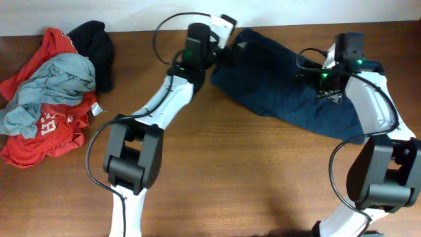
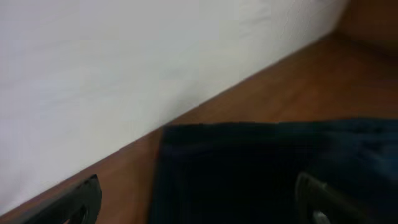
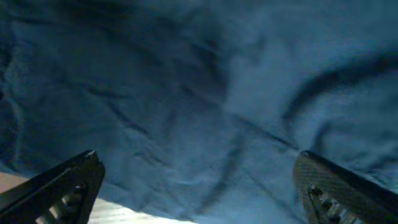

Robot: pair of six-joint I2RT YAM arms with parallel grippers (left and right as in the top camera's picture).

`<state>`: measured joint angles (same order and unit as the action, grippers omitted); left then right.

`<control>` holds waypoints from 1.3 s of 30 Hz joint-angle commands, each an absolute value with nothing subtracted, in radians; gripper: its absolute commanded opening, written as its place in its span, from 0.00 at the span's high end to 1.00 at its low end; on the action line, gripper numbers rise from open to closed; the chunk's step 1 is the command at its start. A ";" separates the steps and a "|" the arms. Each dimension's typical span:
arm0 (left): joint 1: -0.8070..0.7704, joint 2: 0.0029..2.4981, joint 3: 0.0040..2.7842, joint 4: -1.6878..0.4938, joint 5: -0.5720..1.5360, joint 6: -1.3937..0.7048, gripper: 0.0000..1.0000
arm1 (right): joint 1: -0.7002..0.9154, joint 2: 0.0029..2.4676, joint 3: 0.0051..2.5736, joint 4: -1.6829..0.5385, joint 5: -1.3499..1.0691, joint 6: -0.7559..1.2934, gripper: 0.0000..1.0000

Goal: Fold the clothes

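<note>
The clothes (image 1: 283,85), one dark navy-blue garment, lie spread flat at the back right of the table. My left gripper (image 1: 231,45) hovers over their back left corner. In the left wrist view that gripper (image 2: 196,208) is open, its fingers (image 2: 74,199) standing wide on either side of the navy corner (image 2: 261,168) below, and it holds nothing. My right gripper (image 1: 308,67) is over the garment's right half. Seen from the right wrist, it (image 3: 199,193) is open just above the wrinkled blue fabric (image 3: 205,93), with nothing pinched between its fingers (image 3: 342,193).
A pile of a red garment with white lettering (image 1: 52,125), a light grey one (image 1: 52,82) and a black one (image 1: 99,46) lies at the far left. The white wall (image 2: 124,62) runs right behind the table's back edge, close to the left gripper.
</note>
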<state>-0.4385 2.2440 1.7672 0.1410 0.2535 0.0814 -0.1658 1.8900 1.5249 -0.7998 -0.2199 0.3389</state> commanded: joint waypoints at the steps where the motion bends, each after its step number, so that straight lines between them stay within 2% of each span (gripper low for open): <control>1: -0.463 2.296 1.781 0.148 0.278 0.122 0.02 | -0.220 1.857 1.537 -0.833 -0.237 0.352 0.01; 15: -0.473 2.487 1.781 0.139 0.203 0.202 0.01 | -0.257 1.852 1.537 -0.939 -0.316 0.296 0.01; 23: -0.464 2.517 1.781 -0.020 -0.019 0.292 0.02 | -0.255 1.852 1.537 -0.954 -0.334 0.296 0.01; 27: -0.437 2.518 1.781 -0.104 -0.140 0.159 0.04 | -0.256 1.852 1.537 -0.978 -0.332 0.295 0.01; 31: -0.381 2.517 1.781 -0.249 -0.154 -0.015 0.04 | -0.256 1.852 1.537 -0.991 -0.329 0.292 0.01; 39: -0.284 2.516 1.781 -0.525 -0.004 -0.156 0.04 | -0.256 1.852 1.537 -0.993 -0.329 0.292 0.01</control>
<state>-0.3355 2.4245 1.8500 -0.4046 -0.0246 -0.0505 -0.2604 1.8896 1.5249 -0.9916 -0.3180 0.3050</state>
